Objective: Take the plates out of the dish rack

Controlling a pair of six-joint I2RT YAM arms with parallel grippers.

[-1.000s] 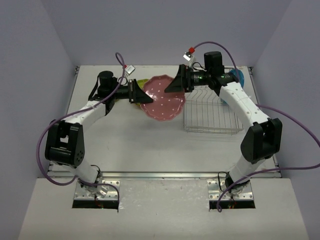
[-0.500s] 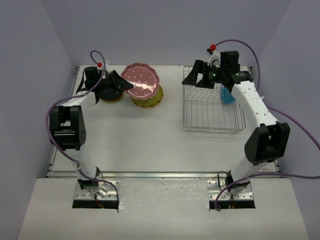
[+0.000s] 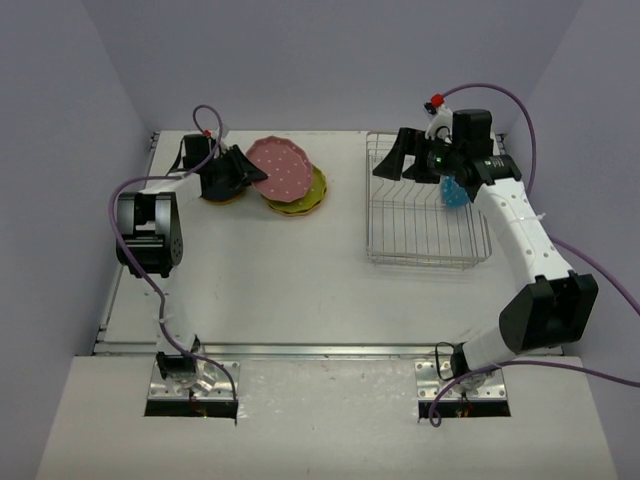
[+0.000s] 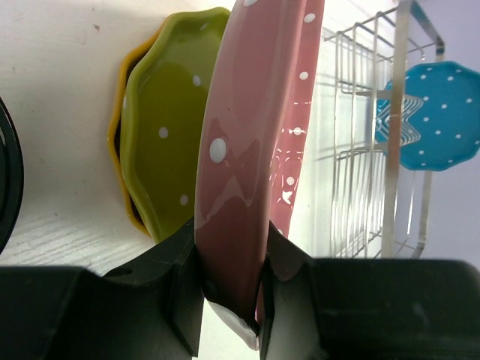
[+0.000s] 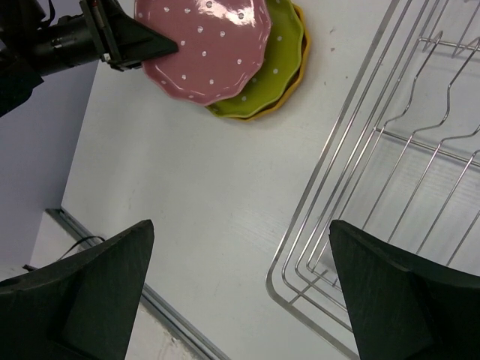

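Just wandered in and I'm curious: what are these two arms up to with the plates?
They are emptying a dish rack. The left tool grips a pink plate by its rim, tilted over a stack topped by a lime green plate. The right tool hangs open over the rack's edge; one teal plate is at the rack.

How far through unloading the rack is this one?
Done: a lime green plate lies on an orange plate on the table, out of the dish rack. In hand: the left gripper is shut on the pink plate, holding it over that stack. Left: the teal plate stands in the rack, with the right gripper open above the rack.
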